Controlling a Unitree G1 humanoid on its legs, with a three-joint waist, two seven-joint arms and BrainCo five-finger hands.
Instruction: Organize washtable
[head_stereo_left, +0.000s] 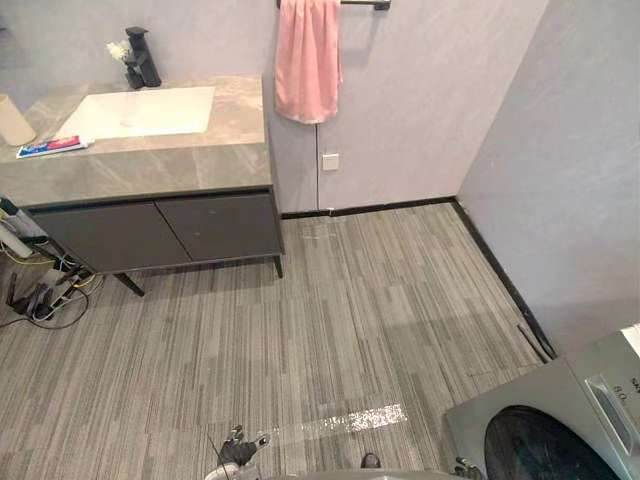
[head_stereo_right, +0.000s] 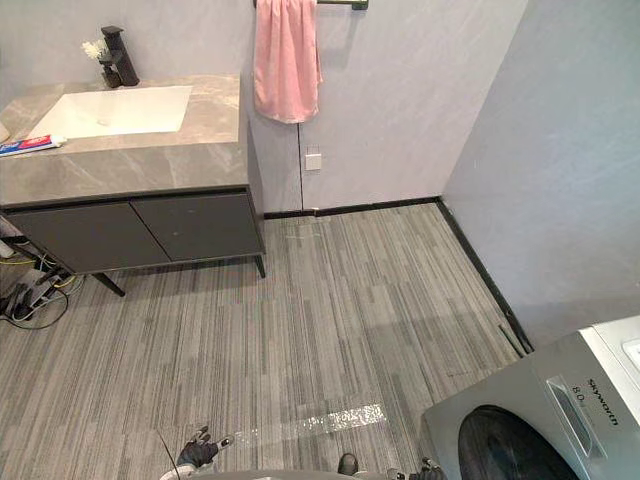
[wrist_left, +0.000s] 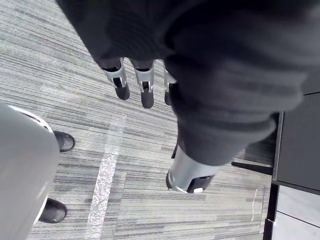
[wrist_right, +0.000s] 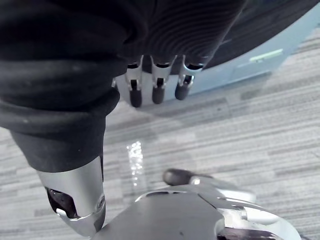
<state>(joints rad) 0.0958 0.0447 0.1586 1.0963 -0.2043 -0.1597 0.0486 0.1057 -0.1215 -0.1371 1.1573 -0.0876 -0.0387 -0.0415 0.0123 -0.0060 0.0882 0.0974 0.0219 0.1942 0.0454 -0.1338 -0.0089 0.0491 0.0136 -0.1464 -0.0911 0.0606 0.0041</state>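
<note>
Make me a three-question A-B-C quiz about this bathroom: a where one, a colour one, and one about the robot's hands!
1. Where is the red-and-blue toothpaste tube? A) on a shelf B) on the grey stone countertop by the white sink C) in a basket
2. What colour is the cloth towel on the wall? A) pink B) green C) yellow
3. The left hand and right hand are: A) open, empty B) squeezing cloth C) gripping a brush
Answers: B, it lies on the counter; A, plainly pink; A, straight fingers hang above striped floor.
</note>
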